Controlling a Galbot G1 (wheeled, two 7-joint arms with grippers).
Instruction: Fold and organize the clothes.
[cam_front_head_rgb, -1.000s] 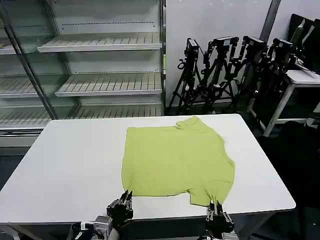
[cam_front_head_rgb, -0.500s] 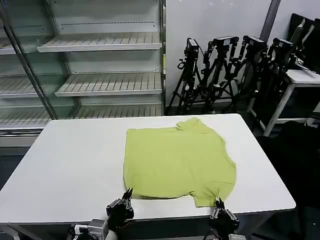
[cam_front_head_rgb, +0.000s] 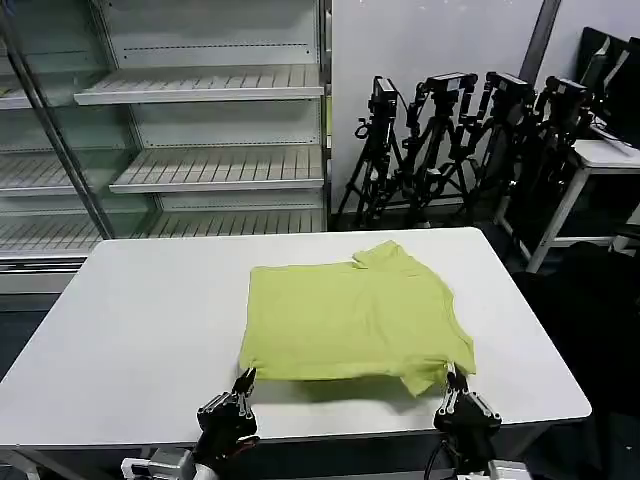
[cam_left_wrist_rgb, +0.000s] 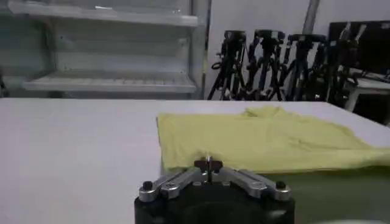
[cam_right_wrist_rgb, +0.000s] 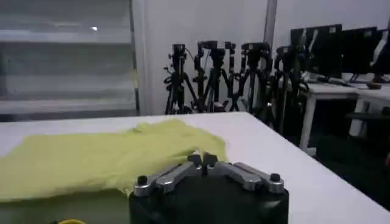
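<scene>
The clothes are one lime yellow-green shirt (cam_front_head_rgb: 345, 320) spread on the white table (cam_front_head_rgb: 140, 320), collar toward the right. Its near side hangs lifted off the table, with a shadow under it. My left gripper (cam_front_head_rgb: 245, 378) is shut on the hem's near left corner, and my right gripper (cam_front_head_rgb: 450, 378) is shut on the near right corner by the sleeve. In the left wrist view the closed jaws (cam_left_wrist_rgb: 208, 162) pinch the edge of the shirt (cam_left_wrist_rgb: 262, 140). In the right wrist view the gripper (cam_right_wrist_rgb: 203, 159) holds the shirt (cam_right_wrist_rgb: 91, 161) the same way.
Empty glass-fronted shelves (cam_front_head_rgb: 200, 170) stand behind the table on the left. Black tripods (cam_front_head_rgb: 450, 140) cluster behind it on the right, beside a white desk (cam_front_head_rgb: 610, 155). Bare tabletop lies left and right of the shirt.
Both grippers have risen and carried the near side up and away from the table's front edge. The shirt looks shorter front to back, and a shadow has appeared under its raised edge.
</scene>
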